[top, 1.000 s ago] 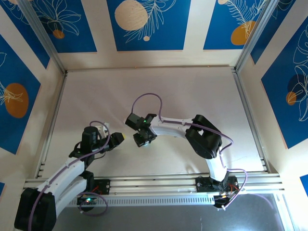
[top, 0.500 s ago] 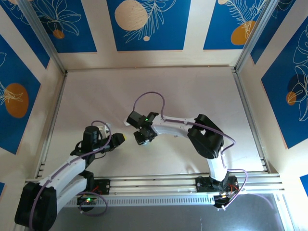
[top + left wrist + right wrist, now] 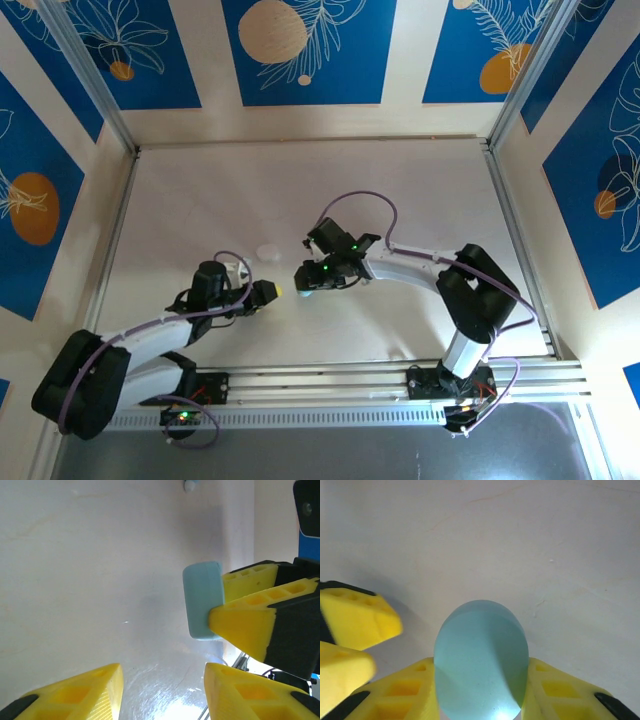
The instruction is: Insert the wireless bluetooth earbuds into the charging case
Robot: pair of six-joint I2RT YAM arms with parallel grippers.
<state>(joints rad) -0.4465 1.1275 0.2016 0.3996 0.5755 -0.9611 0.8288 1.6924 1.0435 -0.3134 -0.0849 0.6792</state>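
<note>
Gripping the blue case while the other claw hangs empty

Pinching from both sides, the right claw (image 3: pixel 481 692) is holding the pale blue charging case (image 3: pixel 481 655) between its yellow fingers (image 3: pixel 410 692). Its jaws are standing partly closed, each pad pressing on one flank of the oval shell. The rounded end of the case is pointing out past the fingertips. In the left wrist view the case is showing edge-on in that grip, low over the desk (image 3: pixel 400 200). It is not touching the surface.

The left claw (image 3: pixel 162 695) is hanging with its jaws well apart and nothing between them. It is facing the right claw at close range, and two of its yellow fingertips are reaching into the left side of the right wrist view, just beside the case but apart from it.

Farther out, from above, both arms are meeting near the middle of the desk's near half. A whitish oval object (image 3: pixel 267 254) is lying on the desk just beyond the two claws. A tiny pale object (image 3: pixel 190 485) is resting at the top edge of the left wrist view, too small and too cropped to identify.
</note>
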